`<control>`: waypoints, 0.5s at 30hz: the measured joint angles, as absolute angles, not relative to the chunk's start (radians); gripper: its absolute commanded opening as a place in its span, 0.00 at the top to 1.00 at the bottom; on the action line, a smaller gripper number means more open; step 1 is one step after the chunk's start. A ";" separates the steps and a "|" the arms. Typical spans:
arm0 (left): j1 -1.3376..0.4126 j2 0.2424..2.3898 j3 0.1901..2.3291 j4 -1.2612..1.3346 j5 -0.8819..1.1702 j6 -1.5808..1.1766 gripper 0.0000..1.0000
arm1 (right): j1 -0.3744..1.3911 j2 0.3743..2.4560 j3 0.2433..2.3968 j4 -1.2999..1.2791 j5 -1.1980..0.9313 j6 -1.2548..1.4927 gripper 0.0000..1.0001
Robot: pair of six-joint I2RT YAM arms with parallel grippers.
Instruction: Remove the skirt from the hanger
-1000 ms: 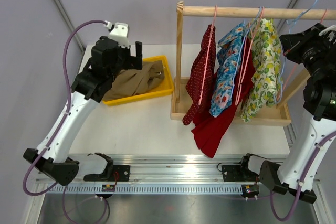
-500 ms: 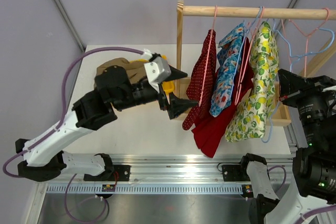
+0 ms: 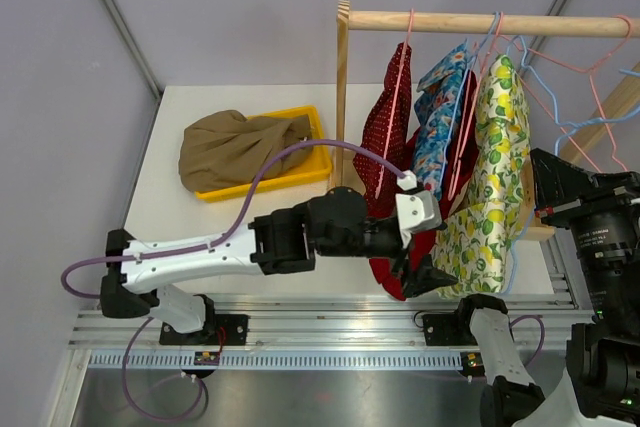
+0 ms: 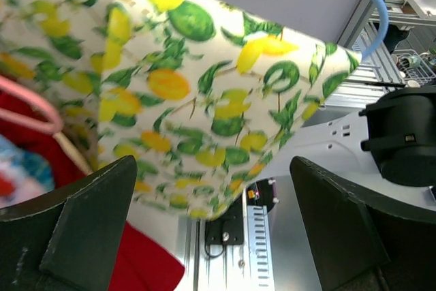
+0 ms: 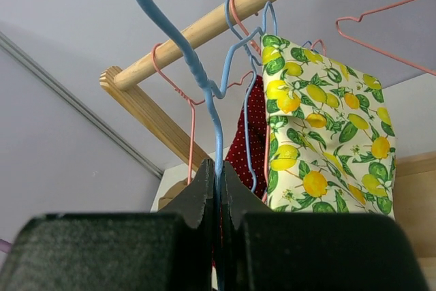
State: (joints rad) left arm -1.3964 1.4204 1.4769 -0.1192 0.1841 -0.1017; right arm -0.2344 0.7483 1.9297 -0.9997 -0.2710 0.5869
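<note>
The skirt point(image 3: 490, 187), white with yellow lemons and green leaves, hangs from a blue hanger point(image 3: 530, 92) that is off the wooden rail point(image 3: 480, 22). My right gripper point(image 5: 219, 182) is shut on the blue hanger point(image 5: 197, 76) wire below its hook, with the skirt point(image 5: 327, 134) just to its right. My left gripper point(image 3: 425, 272) has reached across to the skirt's lower hem. In the left wrist view it point(image 4: 214, 223) stands wide open right under the hem of the skirt point(image 4: 204, 86), with no cloth between its fingers point(image 4: 88, 223).
A yellow tray point(image 3: 262, 187) at the back left holds a brown garment point(image 3: 235, 147). On the rack hang a red dotted garment point(image 3: 385, 137), a blue floral one point(image 3: 435, 127) and a plain red one point(image 3: 395, 257). Empty pink hangers point(image 3: 590, 77) are at the rail's right end.
My left arm has swung from the yellow tray across the table to the skirt's hem. The right gripper has moved with the blue hanger, tilting the skirt forward.
</note>
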 measured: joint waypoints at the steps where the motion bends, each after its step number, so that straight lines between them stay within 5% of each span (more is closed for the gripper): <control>1: -1.409 1.443 1.491 -0.110 0.173 -0.102 0.01 | -0.228 0.745 1.930 -1.002 -0.271 0.590 1.00; 8: -1.441 1.561 1.582 -0.073 0.140 -0.104 0.01 | -0.181 0.741 1.962 -1.028 -0.248 0.586 1.00; 10: -1.443 1.576 1.588 -0.053 0.126 -0.107 0.10 | -0.166 0.741 1.972 -1.032 -0.243 0.582 1.00; 11: -1.444 1.580 1.588 -0.048 0.122 -0.108 0.20 | -0.160 0.741 1.975 -1.036 -0.238 0.580 1.00; 15: -1.449 1.596 1.589 -0.027 0.107 -0.115 0.95 | -0.143 0.741 1.975 -1.041 -0.226 0.577 1.00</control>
